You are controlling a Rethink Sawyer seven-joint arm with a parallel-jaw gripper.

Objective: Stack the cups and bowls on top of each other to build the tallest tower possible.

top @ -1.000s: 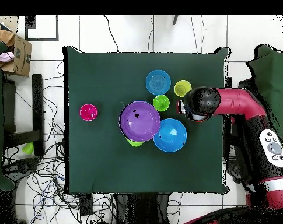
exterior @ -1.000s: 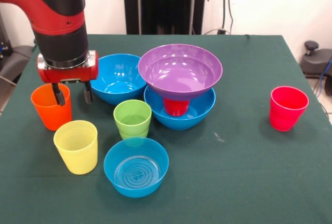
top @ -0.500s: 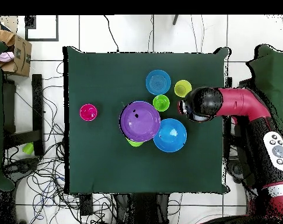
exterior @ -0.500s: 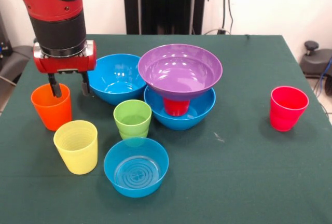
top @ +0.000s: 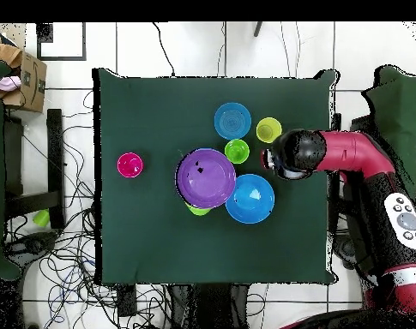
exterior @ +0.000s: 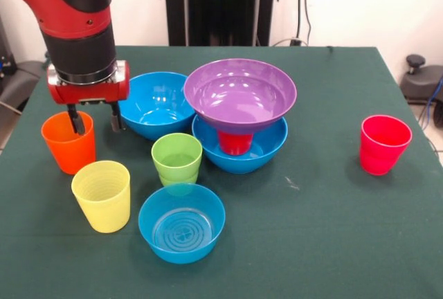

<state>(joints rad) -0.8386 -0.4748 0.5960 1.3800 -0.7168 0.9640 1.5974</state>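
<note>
My gripper is open and straddles the right wall of the orange cup: one finger dips inside the rim, the other hangs outside it. The tower stands mid-table, with a purple bowl on a red cup inside a large blue bowl. A second large blue bowl sits just right of my gripper. In front stand the yellow cup, the light green cup and the small ringed blue bowl. The pinkish-red cup stands alone at the right. In the overhead view my arm hides the orange cup.
In the overhead view a green edge peeks from under the purple bowl. The dark green table cloth ends close beside the orange cup. A cardboard box and cables lie on the floor off the table.
The gripper lifted a little off the orange cup, then came back down slightly. It stays open over the cup's rim. No cup or bowl has moved.
</note>
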